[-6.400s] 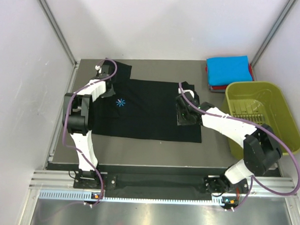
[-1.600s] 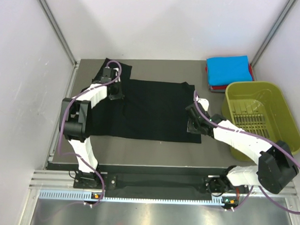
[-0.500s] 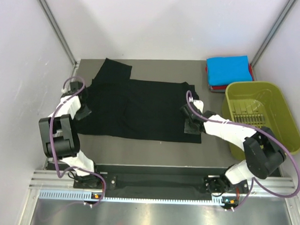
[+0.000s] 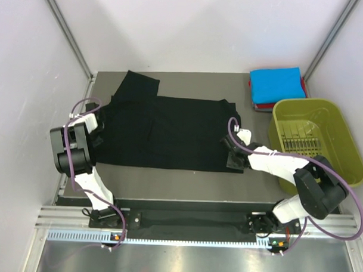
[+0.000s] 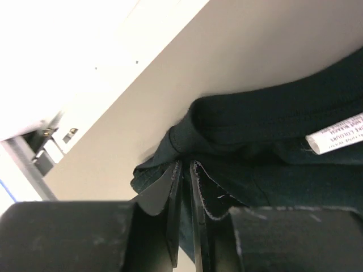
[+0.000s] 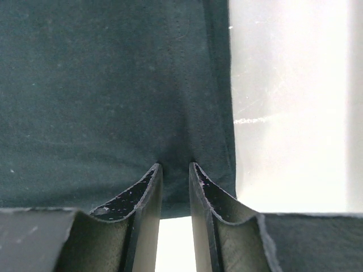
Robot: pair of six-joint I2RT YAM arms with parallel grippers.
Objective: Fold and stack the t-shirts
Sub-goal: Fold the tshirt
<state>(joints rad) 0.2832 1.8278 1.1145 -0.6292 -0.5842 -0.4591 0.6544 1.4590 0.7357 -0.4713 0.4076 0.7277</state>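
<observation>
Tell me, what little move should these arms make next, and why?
Probably lift both ends together. The left tool looks pinched on the black shirt at its near-left corner, and the right tool sits at the opposite hem, fingers narrowly apart around a fold.

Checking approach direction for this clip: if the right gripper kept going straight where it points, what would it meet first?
The right gripper would run onto the large black cloth t-shirt spread just ahead of it, beside the hem; depth is uncertain.

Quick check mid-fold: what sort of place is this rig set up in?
Probably a lab test cell, not a home: plain white panels on aluminium framing enclose a bare grey table. A black t-shirt lies spread on it, beside folded shirts and an olive-green basket.
</observation>
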